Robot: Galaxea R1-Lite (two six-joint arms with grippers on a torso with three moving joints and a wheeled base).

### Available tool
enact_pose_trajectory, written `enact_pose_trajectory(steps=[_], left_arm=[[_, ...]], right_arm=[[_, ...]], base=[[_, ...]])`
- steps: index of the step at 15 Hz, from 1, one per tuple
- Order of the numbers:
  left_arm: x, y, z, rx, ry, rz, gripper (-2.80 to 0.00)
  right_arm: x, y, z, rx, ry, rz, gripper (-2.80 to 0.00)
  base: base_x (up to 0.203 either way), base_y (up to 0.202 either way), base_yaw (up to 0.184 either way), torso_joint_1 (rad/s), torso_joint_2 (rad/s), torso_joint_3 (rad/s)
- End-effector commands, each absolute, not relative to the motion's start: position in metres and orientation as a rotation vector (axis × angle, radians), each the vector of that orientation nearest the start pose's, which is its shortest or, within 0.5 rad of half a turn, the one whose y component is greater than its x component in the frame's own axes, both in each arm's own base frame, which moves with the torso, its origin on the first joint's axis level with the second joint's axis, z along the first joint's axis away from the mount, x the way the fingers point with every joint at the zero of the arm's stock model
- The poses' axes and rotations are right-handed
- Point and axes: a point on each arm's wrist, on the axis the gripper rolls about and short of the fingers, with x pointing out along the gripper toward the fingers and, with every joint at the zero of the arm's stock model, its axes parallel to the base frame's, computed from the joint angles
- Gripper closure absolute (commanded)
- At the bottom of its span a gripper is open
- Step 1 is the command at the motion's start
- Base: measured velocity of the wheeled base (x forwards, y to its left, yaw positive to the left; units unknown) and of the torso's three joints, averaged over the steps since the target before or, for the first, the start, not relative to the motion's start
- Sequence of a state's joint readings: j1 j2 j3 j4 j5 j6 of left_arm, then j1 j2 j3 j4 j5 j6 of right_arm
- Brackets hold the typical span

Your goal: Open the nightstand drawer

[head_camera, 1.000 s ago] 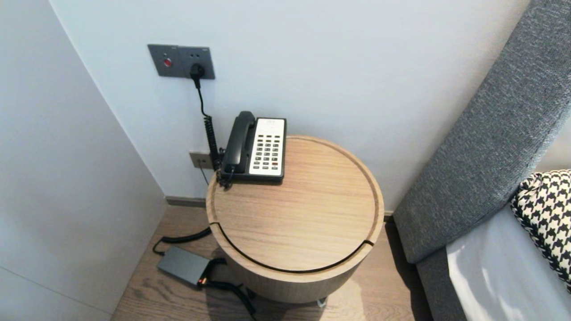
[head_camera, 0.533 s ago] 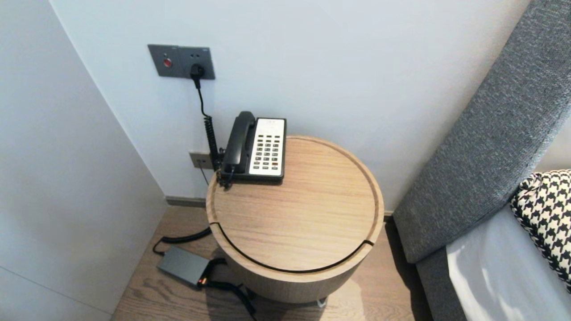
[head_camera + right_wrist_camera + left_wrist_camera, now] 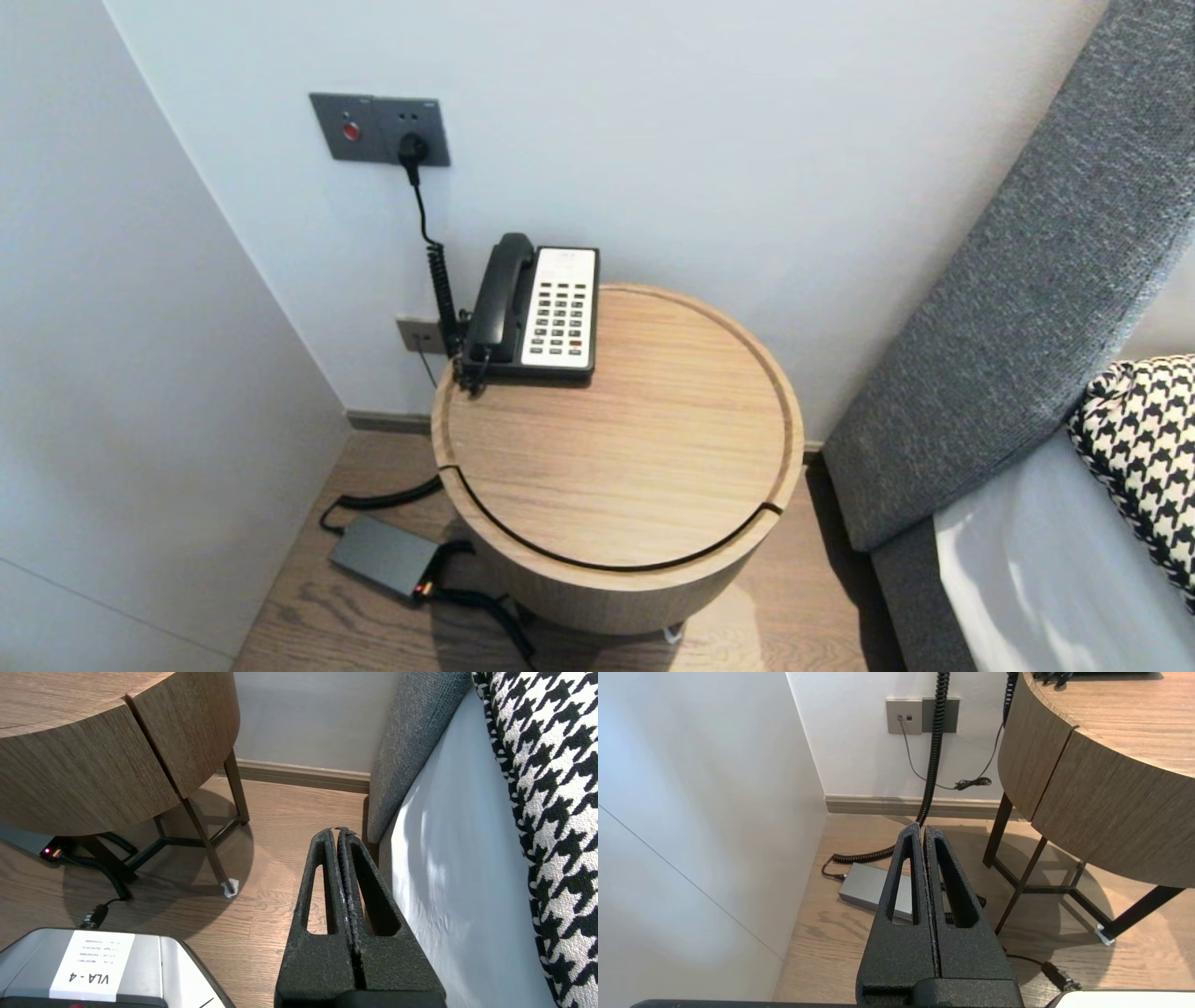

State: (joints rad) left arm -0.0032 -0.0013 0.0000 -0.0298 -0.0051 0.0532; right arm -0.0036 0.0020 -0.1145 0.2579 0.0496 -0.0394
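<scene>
Left gripper: your one left gripper (image 3: 923, 828) hung low over the wooden floor (image 3: 840, 956) by the table's left side, its two fingers pressed flat together on nothing
Right gripper: your one right gripper (image 3: 337, 830) hung low between the table and the bed, clenched the same way and holding nothing
Robot base: one silver corner (image 3: 88, 963) with a white label reading VLA-4 showed close under the right wrist
Nearest to your left gripper: one grey power brick (image 3: 871, 889) lay flat on the floor in the corner, past the fingertips and apart from them, near the table's dark legs
Nearest to your right gripper: the white mattress side (image 3: 448, 858) stood just beside the fingers
Cables: two black coiled cables; one (image 3: 930, 765) dropped down the wall to the brick, the other (image 3: 1008, 695) hung at the table's rim; one thin cable (image 3: 924, 777) trailed from the low wall plate
Table: one round wooden table (image 3: 635, 467), with one curved slit across the front of its top
Telephone: one telephone (image 3: 540, 308) sat at the table's back left edge against the wall, black handset on its left, white keypad on its right
Wall plates: four; two dark ones (image 3: 378, 128) side by side above the telephone, one with a red button and one with a plug in it; one pale and one dark (image 3: 922, 716) low behind the table
Bed: one grey headboard (image 3: 1018, 280) and one houndstooth pillow (image 3: 1144, 448) on your right
</scene>
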Motion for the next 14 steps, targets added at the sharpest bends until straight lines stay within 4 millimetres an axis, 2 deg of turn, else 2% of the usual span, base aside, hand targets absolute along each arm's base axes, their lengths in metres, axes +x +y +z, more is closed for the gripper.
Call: enact_pose_trajectory(steps=[1,4,9,10,14], left_arm=[[-0.022,0.0,0.075,0.054,-0.02,-0.008,0.0],[-0.022,0.0,0.075,0.054,-0.02,-0.009,0.0],[-0.022,0.0,0.075,0.054,-0.019,-0.007,0.0],[-0.022,0.0,0.075,0.055,-0.02,-0.007,0.0],[-0.022,0.0,0.075,0.054,-0.02,-0.009,0.0]], right_arm=[[-0.033,0.001,0.079,-0.035,0.149,0.043,0.0],[-0.027,0.0,0.076,-0.03,0.083,-0.018,0.0],[-0.023,0.0,0.073,-0.105,0.036,0.016,0.0],[-0.021,0.0,0.074,-0.098,-0.012,0.005,0.0],[-0.02,0.0,0.073,0.006,-0.017,-0.015,0.0]], base=[[0.0,0.0,0.0,0.0,0.0,0.0],[0.0,0.0,0.0,0.0,0.0,0.0],[0.0,0.0,0.0,0.0,0.0,0.0],[0.0,0.0,0.0,0.0,0.0,0.0],[0.0,0.0,0.0,0.0,0.0,0.0]])
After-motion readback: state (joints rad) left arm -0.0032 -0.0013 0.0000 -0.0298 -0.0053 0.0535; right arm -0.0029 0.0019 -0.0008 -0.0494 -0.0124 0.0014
